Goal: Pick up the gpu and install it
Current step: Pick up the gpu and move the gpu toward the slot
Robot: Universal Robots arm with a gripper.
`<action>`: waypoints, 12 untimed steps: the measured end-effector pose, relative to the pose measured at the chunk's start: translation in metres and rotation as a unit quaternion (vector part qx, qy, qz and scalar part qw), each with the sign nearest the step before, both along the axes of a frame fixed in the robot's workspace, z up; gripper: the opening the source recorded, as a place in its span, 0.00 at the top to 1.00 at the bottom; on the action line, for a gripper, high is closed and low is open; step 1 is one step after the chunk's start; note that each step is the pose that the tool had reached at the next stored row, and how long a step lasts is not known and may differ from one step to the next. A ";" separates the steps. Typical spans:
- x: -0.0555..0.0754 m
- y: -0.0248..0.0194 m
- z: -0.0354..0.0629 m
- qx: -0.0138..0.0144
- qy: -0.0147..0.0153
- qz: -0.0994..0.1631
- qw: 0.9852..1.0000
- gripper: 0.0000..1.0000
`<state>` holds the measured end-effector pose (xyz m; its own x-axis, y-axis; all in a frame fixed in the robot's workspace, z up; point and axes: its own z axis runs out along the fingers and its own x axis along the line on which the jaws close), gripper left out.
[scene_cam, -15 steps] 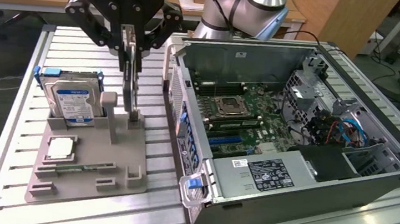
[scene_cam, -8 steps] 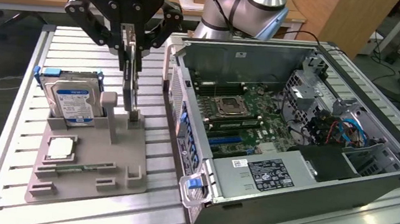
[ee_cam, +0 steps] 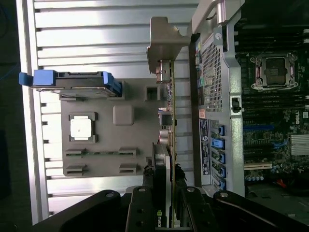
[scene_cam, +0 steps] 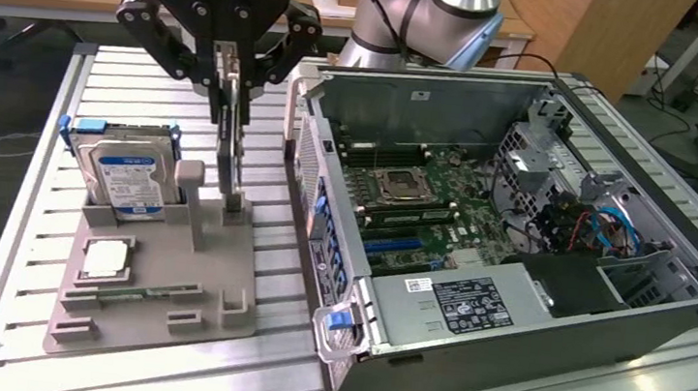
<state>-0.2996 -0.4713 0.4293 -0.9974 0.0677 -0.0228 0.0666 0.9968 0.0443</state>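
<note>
While the gpu (scene_cam: 235, 176) hangs clear above the grey stand (scene_cam: 158, 278) on the bench (scene_cam: 140, 76), the pincer (scene_cam: 228, 124) is clamped on its upper part, which I judge to be the pick-up step. From the wrist, the pincer (ee_cam: 169, 166) grips the gpu (ee_cam: 170, 106) just beside the computer case (ee_cam: 212, 72). Installing it calls for a move across to the case.
</note>
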 end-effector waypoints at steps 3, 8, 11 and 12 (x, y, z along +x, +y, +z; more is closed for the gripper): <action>0.004 0.0000 0.0000 0.000 0.000 0.000 1.000 0.73; 0.013 0.0000 0.0000 0.000 0.000 0.000 1.000 0.73; 0.019 0.0000 0.0000 0.000 0.000 0.000 1.000 0.73; 0.021 0.0000 0.0000 0.000 0.000 0.000 1.000 0.73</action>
